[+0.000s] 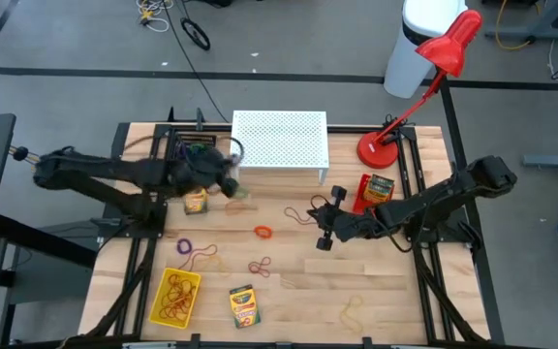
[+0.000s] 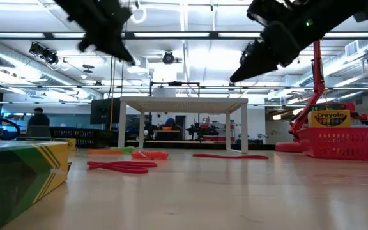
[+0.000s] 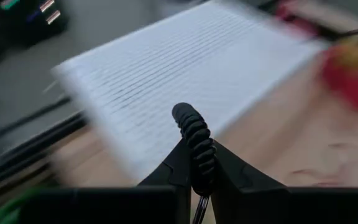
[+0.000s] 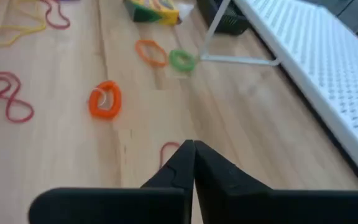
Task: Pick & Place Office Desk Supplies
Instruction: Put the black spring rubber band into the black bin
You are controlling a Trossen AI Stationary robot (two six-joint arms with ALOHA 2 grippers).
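Note:
My left gripper [image 1: 229,180] hangs above the table just in front of the white perforated stand [image 1: 279,141], shut on a black coiled elastic loop [image 3: 191,134]. My right gripper [image 1: 323,238] is shut with nothing in it, raised over the table's middle right; a reddish rubber band [image 4: 166,152] lies on the wood under its tips. An orange loop [image 1: 263,231], a purple loop [image 1: 184,247], a green loop [image 4: 182,60] and thin rubber bands [image 1: 260,265] lie flat on the table. One crayon box [image 1: 195,201] lies by the left gripper, another [image 1: 244,305] near the front edge. My left gripper pinches the black coiled loop between its two fingers [image 3: 229,177]. A short stretch of the coil [image 3: 201,165] sits in the pinch, and its curled end [image 3: 184,115] stands out past the fingertips. The loop is lifted clear of the table.
A yellow tray [image 1: 159,308] with rubber bands sits at the front left. A red basket [image 1: 364,194] holding a crayon box stands right of the stand, with the red desk lamp [image 1: 381,150] behind it. Bare wood lies at the front right.

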